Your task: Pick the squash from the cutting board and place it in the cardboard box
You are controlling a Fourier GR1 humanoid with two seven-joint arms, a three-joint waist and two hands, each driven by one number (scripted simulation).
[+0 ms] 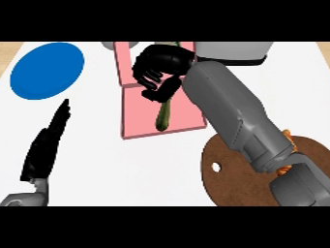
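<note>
blue plate (47,71), pink box (142,118), green squash (162,116), brown cutting board (228,181), black hands

Two hands are showing: the left hand (46,145) and the right hand (160,68). Two grey forearms are coming in from the lower edge, the right forearm (235,111) and the left forearm (24,197). One green squash (163,115) is showing. One pink box (142,114) is lying on the counter. One blue plate (47,70) is sitting at the upper left. One round brown cutting board (228,181) is lying at the lower right. One white counter (125,169) is carrying them all.
</note>
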